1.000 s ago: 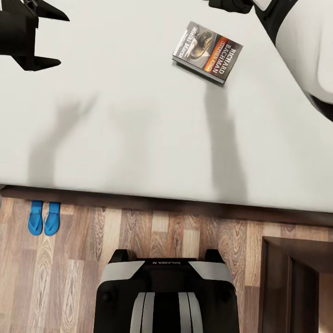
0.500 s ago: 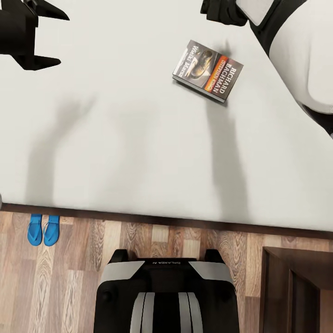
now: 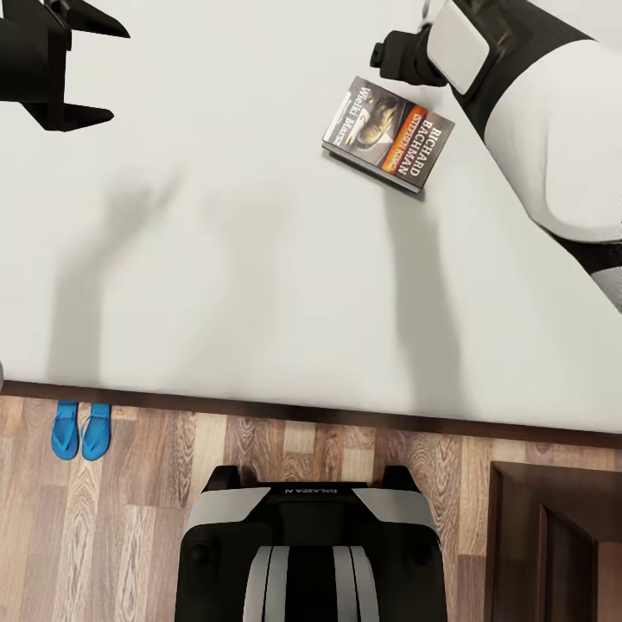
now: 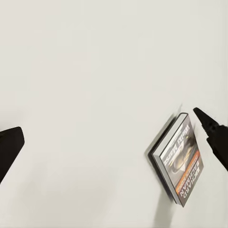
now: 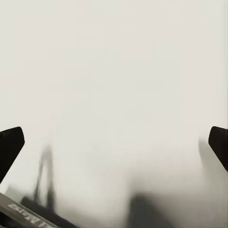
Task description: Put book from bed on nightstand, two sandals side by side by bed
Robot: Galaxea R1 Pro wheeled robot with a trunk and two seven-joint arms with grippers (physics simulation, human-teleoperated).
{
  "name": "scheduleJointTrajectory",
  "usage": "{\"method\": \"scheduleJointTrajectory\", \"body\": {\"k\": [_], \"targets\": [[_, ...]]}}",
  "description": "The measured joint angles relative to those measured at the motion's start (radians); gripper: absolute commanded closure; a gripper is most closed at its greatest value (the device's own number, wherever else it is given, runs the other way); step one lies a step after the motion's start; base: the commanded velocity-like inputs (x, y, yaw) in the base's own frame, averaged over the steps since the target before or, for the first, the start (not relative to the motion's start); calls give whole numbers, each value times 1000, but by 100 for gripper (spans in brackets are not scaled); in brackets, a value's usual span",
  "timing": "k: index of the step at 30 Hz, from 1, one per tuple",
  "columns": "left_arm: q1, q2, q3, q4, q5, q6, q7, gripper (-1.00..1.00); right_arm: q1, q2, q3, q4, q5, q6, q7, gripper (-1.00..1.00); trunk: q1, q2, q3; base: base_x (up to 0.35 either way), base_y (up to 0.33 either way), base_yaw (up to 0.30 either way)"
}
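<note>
While we look down from the head, our own dark base [image 3: 311, 553] sits nearest on the wood-plank floor [image 3: 259, 466]. To the near right a dark brown nightstand [image 3: 553, 536] shows its corner. To the near left the two blue sandals [image 3: 80, 429] lie side by side on the floor, just beside the bed frame [image 3: 259, 406]; we judge that half of the task done, if this placement counts.

Farther out spreads the pale mattress of the bed [image 3: 259, 259]. On it, toward the far right, the book [image 3: 388, 132] lies flat, cover up, still to be moved. So the book step is what remains: grasp it, carry it near and right, and set it on the nightstand.

Our right arm reaches in from the right, its wrist just beyond the book's far edge. In the right wrist view the right pincer [image 5: 114, 142] stands wide open with nothing between its fingers, and the book's edge [image 5: 23, 213] shows blurred at the frame's corner. Far left, the left pincer [image 3: 91, 73] hangs over bare mattress, also spread open and empty, well apart from the book.
</note>
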Motion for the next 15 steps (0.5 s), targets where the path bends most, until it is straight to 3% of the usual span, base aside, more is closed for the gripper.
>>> {"method": "scheduleJointTrajectory", "body": {"k": [15], "targets": [[0, -1, 0, 0, -1, 0, 0, -100, 5, 0, -2, -14, -19, 4, -9, -100, 0, 0, 0, 0, 0, 0]]}}
